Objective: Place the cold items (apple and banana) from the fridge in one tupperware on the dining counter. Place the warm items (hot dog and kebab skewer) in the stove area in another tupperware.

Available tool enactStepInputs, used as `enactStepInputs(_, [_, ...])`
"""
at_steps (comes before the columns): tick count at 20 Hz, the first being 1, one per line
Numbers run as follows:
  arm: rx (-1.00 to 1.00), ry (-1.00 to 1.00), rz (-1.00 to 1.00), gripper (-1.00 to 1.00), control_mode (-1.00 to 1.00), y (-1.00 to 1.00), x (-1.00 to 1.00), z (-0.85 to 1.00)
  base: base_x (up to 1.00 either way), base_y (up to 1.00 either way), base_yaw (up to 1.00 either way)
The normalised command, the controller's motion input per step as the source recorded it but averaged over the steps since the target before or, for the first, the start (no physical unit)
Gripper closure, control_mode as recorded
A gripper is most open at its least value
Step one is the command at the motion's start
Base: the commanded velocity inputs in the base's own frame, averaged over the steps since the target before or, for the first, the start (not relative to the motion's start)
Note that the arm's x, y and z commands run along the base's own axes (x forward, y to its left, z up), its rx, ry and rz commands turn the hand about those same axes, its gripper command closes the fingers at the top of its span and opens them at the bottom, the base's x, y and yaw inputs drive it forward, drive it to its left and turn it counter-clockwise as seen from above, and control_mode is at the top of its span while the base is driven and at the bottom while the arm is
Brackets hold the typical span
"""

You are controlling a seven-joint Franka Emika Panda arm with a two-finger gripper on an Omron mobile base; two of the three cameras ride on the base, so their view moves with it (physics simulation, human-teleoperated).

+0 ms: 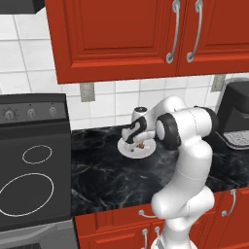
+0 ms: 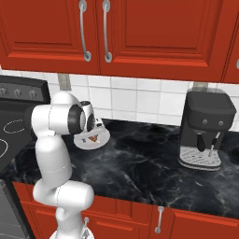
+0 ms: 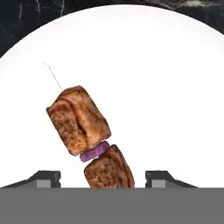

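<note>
The kebab skewer lies on a round white plate: two browned meat chunks with a purple onion slice between them and a thin bare stick at its far end. My gripper hovers low over it, with the lower chunk between the two fingertips and a gap on each side, so the jaws are open. From the base views, the gripper points down onto the plate at the back of the counter. The apple, banana, hot dog and tupperware are out of view.
The plate sits on a black marble counter. A stove stands to the left and a coffee machine to the right. Red wall cabinets hang above.
</note>
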Motion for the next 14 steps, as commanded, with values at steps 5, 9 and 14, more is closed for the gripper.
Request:
enactStepInputs(5, [0.0, -0.06, 0.08, 1.0, -1.0, 0.0, 0.0, -0.15, 0.0, 0.0, 0.0])
enactStepInputs(9, [0.0, -0.06, 0.05, 1.0, -1.0, 0.0, -0.05, -0.05, 0.0, 0.0, 0.0])
enactStepInputs(14, [0.0, 0.0, -0.01, 1.0, -1.0, 0.0, -0.38, 0.21, 0.0, 0.0, 0.0])
